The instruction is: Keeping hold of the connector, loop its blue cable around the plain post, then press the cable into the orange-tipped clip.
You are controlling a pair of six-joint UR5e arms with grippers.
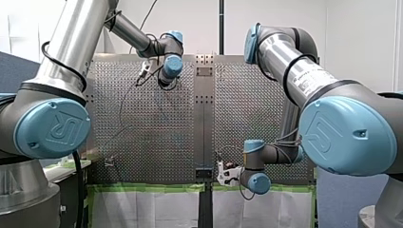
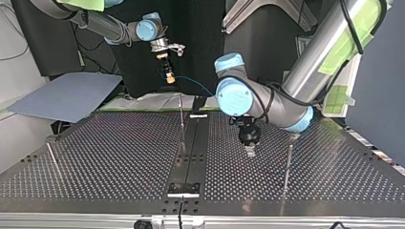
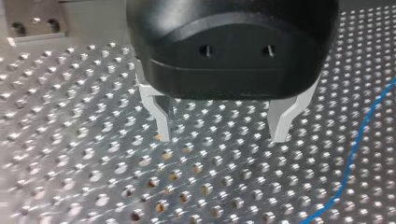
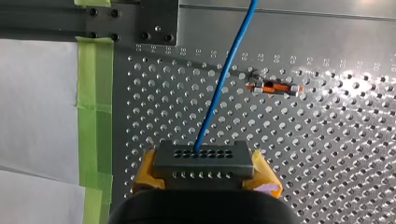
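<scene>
The connector [image 4: 203, 159] sits clamped between the yellow pads of our right end effector [image 4: 205, 169], raised off the surface [image 4: 327, 163]; its blue cable [image 4: 219, 88] runs straight ahead of that end effector, hanging free.

We judge the task barely begun: the hold is in place; the cable wraps no post that we can see and sits in no clip; both the loop and the press are left.

The orange-tipped clip [image 4: 273, 87] lies ahead of the right end effector, just beside the cable's line. Our left end effector [image 3: 221, 135] hangs low over the surface, fingers spread wide and empty; the cable passes off to one side of it.

We count one connector, one cable, one clip and two end effectors; the top view shows three thin posts [image 2: 181, 117]; which is the plain one we cannot tell.
</scene>
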